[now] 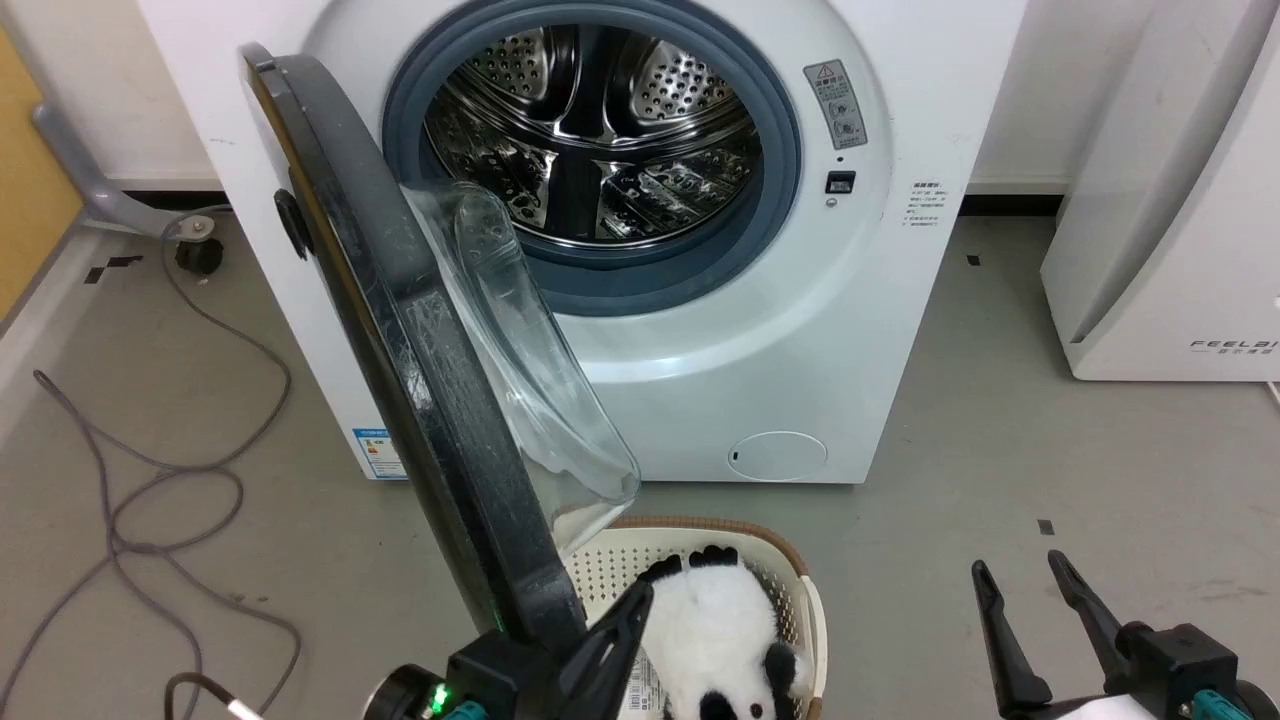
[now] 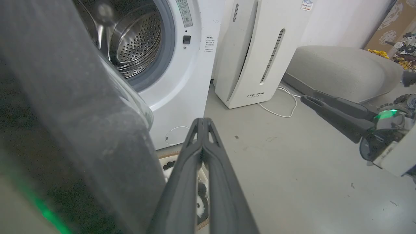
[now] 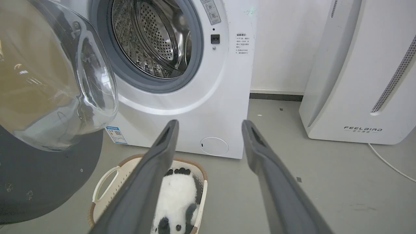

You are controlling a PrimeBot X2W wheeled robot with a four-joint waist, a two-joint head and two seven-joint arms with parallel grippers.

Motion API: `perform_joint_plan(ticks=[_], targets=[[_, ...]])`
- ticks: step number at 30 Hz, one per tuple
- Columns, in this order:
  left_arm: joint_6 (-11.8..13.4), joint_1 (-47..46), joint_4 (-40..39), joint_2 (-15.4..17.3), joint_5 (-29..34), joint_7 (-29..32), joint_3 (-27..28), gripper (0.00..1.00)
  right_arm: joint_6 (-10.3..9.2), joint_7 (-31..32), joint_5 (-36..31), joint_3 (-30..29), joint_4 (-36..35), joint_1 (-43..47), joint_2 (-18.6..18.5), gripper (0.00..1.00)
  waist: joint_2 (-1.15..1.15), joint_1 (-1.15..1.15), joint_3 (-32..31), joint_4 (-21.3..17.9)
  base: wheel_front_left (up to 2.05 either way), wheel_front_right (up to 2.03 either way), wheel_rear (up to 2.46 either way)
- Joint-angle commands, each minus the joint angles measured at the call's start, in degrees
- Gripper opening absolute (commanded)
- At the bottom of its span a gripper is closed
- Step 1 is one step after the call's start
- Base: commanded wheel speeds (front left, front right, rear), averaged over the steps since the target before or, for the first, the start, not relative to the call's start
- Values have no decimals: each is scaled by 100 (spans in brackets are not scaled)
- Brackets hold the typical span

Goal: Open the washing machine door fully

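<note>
From the head view, the washing machine door (image 1: pixel 420 400) stands swung out on its hinge at the left of the washing machine (image 1: pixel 800 350), nearly edge-on to the camera, its glass bowl facing the bare steel drum. Its lower edge hangs over a woven basket (image 1: pixel 800 590) holding a panda toy (image 1: pixel 715 630). The left end effector (image 1: pixel 632 597) is fully closed on nothing, its fingers lying right beside the door's bottom edge (whether they touch it, I cannot tell). The right end effector (image 1: pixel 1019 565) sits at the lower right, spread wide and empty, well apart from the door. In the left wrist view, the door's dark rim (image 2: pixel 81 113) looms blurred at the left, just beside the pressed-together fingers (image 2: pixel 195 162), with a white appliance (image 2: pixel 253 65) standing past the machine. In the right wrist view, the parted fingers (image 3: pixel 152 169) frame the machine's front; the door's glass bowl (image 3: pixel 58 81) bulges at the left, above the basket (image 3: pixel 104 182).
</note>
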Motion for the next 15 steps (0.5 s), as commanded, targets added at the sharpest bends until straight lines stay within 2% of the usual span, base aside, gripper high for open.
perform_joint_plan(ticks=[1,15], targets=[[61,-83,44,-26,41,-79,56,0,5,7,-15,7,7,60,24,100,0,0,-4,-9,0,0,0],[577,342,-41,-86,-22,-248,365,0,5,-40,46,6,75,60,24,100,0,0,-8,63,0,0,0]])
